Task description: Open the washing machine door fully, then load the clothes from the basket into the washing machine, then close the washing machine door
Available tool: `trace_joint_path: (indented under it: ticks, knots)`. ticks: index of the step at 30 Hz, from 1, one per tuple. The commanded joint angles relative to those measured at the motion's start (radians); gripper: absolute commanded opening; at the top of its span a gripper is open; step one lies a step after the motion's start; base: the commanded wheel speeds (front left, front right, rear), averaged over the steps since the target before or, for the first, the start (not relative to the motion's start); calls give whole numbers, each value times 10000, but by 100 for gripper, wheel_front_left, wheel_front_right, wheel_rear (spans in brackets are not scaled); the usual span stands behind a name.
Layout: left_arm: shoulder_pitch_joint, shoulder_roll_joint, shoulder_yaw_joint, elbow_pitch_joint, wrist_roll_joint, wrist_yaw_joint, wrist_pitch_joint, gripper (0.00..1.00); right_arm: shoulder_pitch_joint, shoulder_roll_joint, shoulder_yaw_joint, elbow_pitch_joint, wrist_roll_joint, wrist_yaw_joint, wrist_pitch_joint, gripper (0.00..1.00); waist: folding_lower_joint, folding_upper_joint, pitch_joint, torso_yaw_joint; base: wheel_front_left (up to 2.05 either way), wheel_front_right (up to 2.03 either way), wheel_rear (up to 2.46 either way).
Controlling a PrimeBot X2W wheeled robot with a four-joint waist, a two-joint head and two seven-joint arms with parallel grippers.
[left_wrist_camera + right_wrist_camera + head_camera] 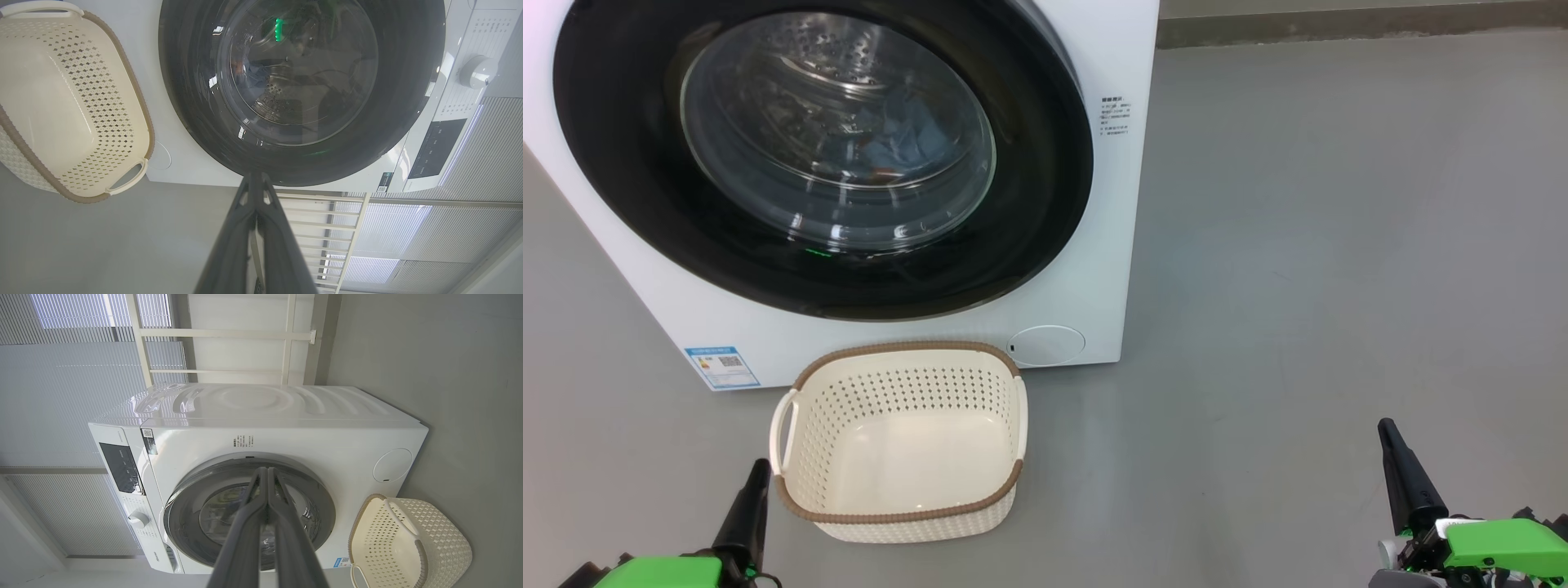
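The washing machine door (825, 147) lies flush against the white washing machine (1111, 245), its black ring closed round the glass. Behind that glass we make out the clothes (907, 135) as blue fabric in the steel drum; the cream garment we cannot pick out. The basket (907, 349) stands on the grey floor (1298, 286) just before the machine, below the door, and holds nothing. The left gripper (758, 469) and the right gripper (1390, 437) hang low at either side, fingers pressed together on nothing, apart from door and basket. We judge loading done and the closing step at its end. The next move calls only for confirming the latch, with a push on the ring if it has not caught.
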Motion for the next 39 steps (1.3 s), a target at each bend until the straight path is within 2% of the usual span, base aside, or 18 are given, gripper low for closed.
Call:
trace_joint_path:
  ticks: [1, 39]
  knots:
    - [-411, 189, 342, -195, -65, -100, 66, 0, -410, -18, 217, -247, -31, 16, 74, 0, 0, -1, 0, 0, 0, 0, 0]
    - [-411, 188, 344, -196, -63, -100, 67, 0, -412, -9, 203, -246, -43, 16, 85, 0, 0, -1, 0, 0, 0, 0, 0]
